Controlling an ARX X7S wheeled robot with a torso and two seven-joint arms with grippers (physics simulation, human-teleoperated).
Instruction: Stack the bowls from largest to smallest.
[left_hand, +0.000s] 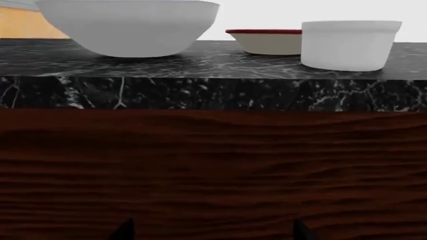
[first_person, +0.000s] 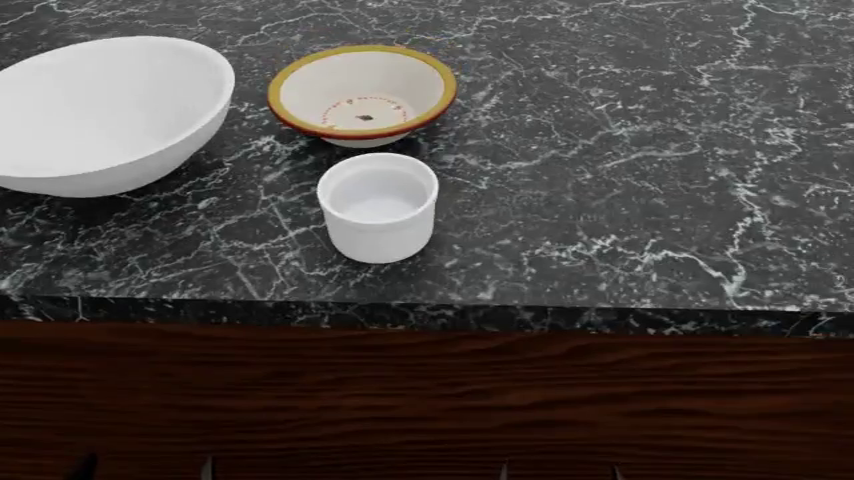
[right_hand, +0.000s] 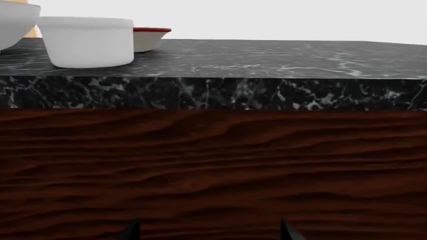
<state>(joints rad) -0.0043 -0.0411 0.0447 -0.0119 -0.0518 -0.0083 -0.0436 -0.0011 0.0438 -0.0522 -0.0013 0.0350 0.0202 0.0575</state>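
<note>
Three bowls stand apart on the black marble counter (first_person: 641, 150). The large plain white bowl (first_person: 100, 110) (left_hand: 130, 27) is at the far left. The medium cream bowl with the yellow-red rim (first_person: 362, 92) (left_hand: 267, 41) is to its right. The small white cup-like bowl (first_person: 379, 205) (left_hand: 348, 44) (right_hand: 87, 41) stands nearest the front edge. My left gripper (left_hand: 213, 232) (first_person: 147, 468) and right gripper (right_hand: 210, 231) (first_person: 561, 471) are both open and empty. They hang low in front of the counter, below its edge and well short of the bowls.
The counter's dark wood front (first_person: 427, 400) (left_hand: 213, 165) (right_hand: 213, 165) fills the space directly ahead of both grippers. Its marble edge (left_hand: 213, 92) overhangs above them. Bare marble extends to the right of the bowls.
</note>
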